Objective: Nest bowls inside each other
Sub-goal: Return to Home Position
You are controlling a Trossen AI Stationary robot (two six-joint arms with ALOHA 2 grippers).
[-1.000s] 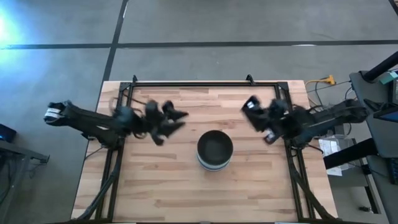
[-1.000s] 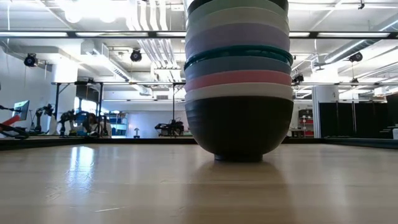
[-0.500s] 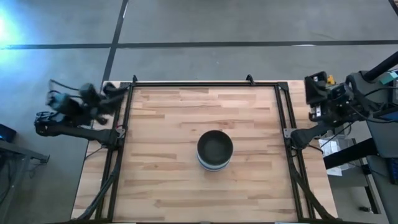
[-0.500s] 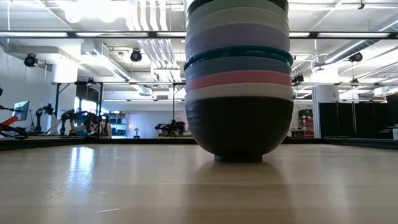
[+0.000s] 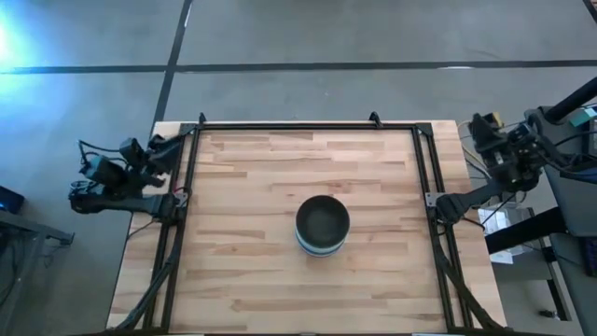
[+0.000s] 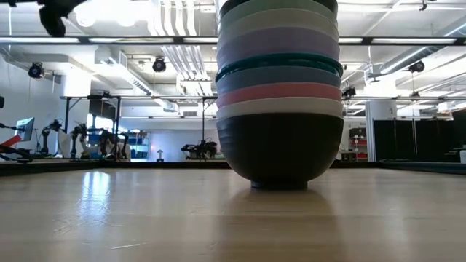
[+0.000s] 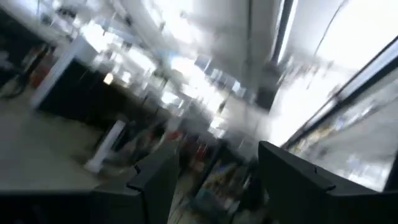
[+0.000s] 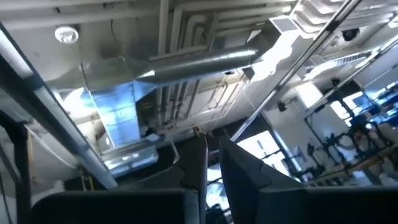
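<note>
Low view, job looks basically done: the bowls [image 6: 279, 94] are nested in 1 stack mid-table [image 5: 242, 280], black at the bottom, then white, pink, blue, teal, lavender. Smooth, plain, round-bellied; planked wood underneath. No loose bowl is spotted. Left end effector [image 7: 217, 152], off the left edge, is held apart; right end effector [image 8: 213, 140], off the right edge, nearly together.
</note>
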